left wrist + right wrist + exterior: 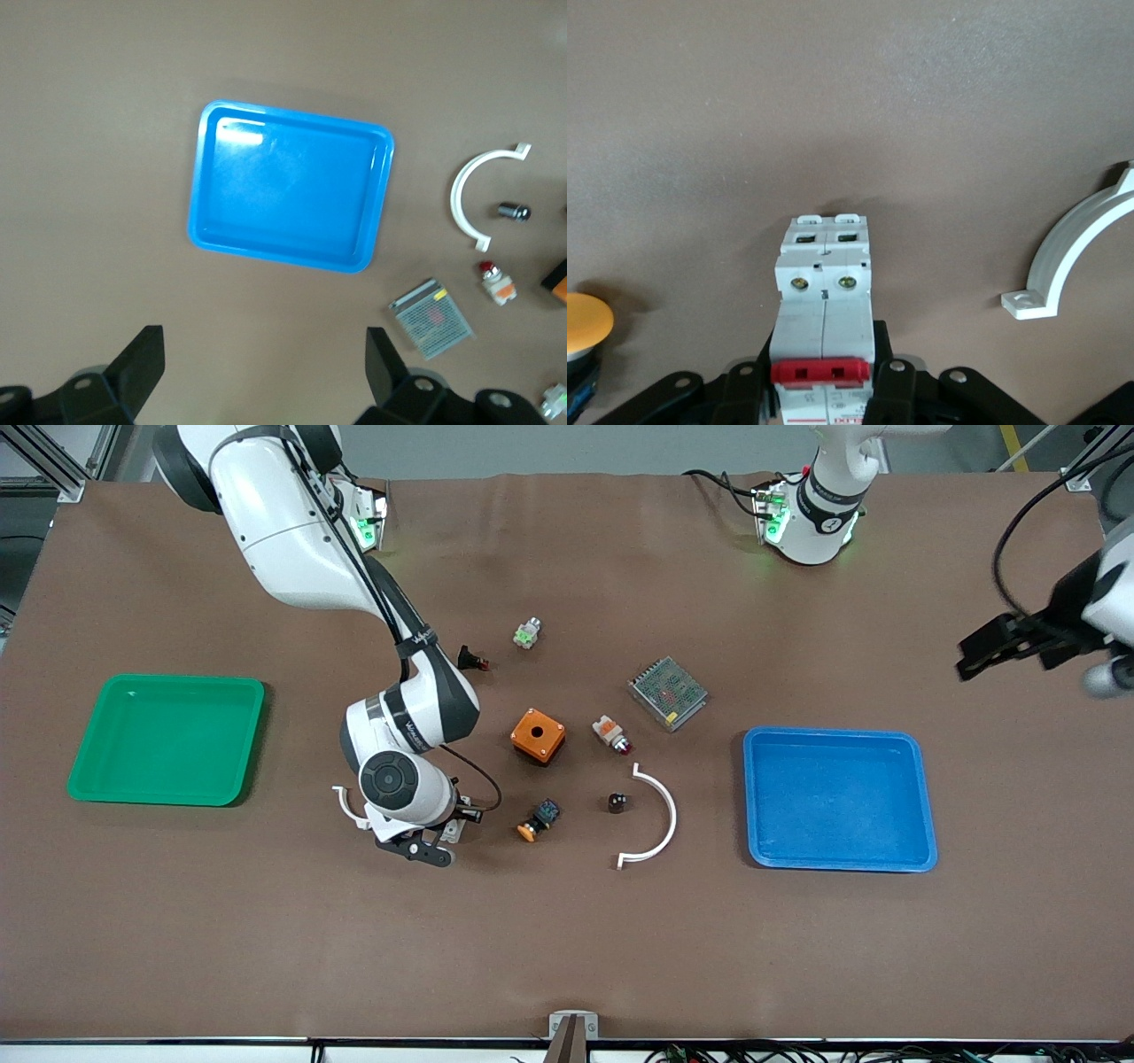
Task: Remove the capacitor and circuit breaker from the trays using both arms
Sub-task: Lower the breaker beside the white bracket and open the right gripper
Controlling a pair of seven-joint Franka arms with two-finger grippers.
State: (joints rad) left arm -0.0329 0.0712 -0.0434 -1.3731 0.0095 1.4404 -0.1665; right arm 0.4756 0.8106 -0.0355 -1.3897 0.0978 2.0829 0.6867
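From the front camera, my right gripper (423,834) sits low over the brown table (567,948), between the green plastic tray (166,739) at the right arm's end and the orange-capped black-and-blue push button (539,820). A white curved clip (347,806) peeks out from under my right wrist. The capacitor, a tiny black stubby cylinder (617,802), lies on the table just inside the curve of a larger white half-ring bracket (654,817), nearer the camera than the white-and-orange part with a red tip (611,734). An orange box with a dark round hole (538,735) stands beside that part; a grey meshed metal module (668,693) lies farther from the camera, toward the blue plastic tray (838,799). A small green-and-white part (527,633) and a black part with a red tip (472,660) lie closer to the bases. My left gripper (999,646) moves in the air over the left arm's end of the table.

In my left wrist view, my left fingers (142,363) stand wide apart with nothing between them, over bare table beside the blue tray.

In my right wrist view, my right fingers (893,381) are clamped on the breaker, a white-grey rectangular block with a red switch lever (824,332), gripping it at the lever end.
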